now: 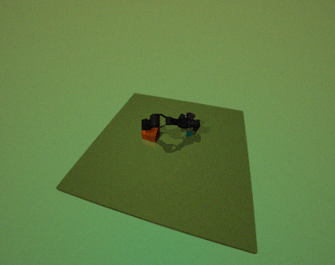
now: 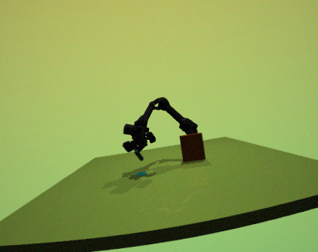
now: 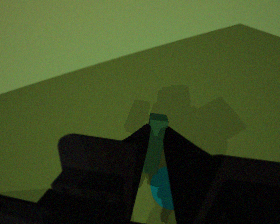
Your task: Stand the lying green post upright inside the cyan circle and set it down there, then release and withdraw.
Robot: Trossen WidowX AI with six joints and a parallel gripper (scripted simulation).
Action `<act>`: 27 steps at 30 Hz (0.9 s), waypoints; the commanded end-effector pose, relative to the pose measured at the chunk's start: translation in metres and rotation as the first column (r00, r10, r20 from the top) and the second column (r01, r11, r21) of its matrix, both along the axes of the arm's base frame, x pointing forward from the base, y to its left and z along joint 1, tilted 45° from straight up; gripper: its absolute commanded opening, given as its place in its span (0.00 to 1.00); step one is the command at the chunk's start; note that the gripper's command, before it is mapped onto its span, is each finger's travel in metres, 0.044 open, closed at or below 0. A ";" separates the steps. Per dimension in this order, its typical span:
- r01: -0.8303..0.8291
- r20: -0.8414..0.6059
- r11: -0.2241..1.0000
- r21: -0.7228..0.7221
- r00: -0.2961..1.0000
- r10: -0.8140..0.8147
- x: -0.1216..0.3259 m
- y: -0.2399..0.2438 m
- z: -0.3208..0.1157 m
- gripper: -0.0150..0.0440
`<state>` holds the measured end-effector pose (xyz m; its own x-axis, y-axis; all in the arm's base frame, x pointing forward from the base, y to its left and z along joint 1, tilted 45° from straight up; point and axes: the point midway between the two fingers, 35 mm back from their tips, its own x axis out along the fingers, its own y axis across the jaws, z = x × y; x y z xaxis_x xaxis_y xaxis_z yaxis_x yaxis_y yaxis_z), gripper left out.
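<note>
My gripper (image 2: 137, 150) (image 3: 156, 129) is shut on the green post (image 2: 140, 155) (image 3: 153, 152). The post hangs from the fingertips above the board, and in the exterior view it is tilted, with its lower end off to the right. The cyan circle (image 1: 189, 134) (image 2: 142, 174) (image 3: 160, 182) lies flat on the board below the post, partly in the arm's shadow. In the wrist view the right finger hides part of the circle. In the top view the post cannot be made out against the dark gripper.
The arm's orange base block (image 1: 150, 135) (image 2: 192, 148) stands on the olive board (image 1: 166, 183) (image 2: 238, 193) (image 3: 51, 110), to one side of the circle. The arm arches between them. Its shadows fall around the circle.
</note>
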<state>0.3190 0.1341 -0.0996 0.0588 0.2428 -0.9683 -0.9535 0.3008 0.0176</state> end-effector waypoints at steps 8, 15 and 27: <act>-0.024 0.040 0.997 0.070 0.999 0.021 0.000 0.000 0.005 0.29; -0.039 0.069 0.993 0.111 0.997 0.031 0.000 -0.001 0.008 0.29; -0.068 0.123 0.982 0.178 0.991 0.047 0.000 -0.002 0.014 0.29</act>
<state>0.3193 0.1313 -0.0878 0.1433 0.4008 -0.9049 -0.9654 0.2580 -0.0386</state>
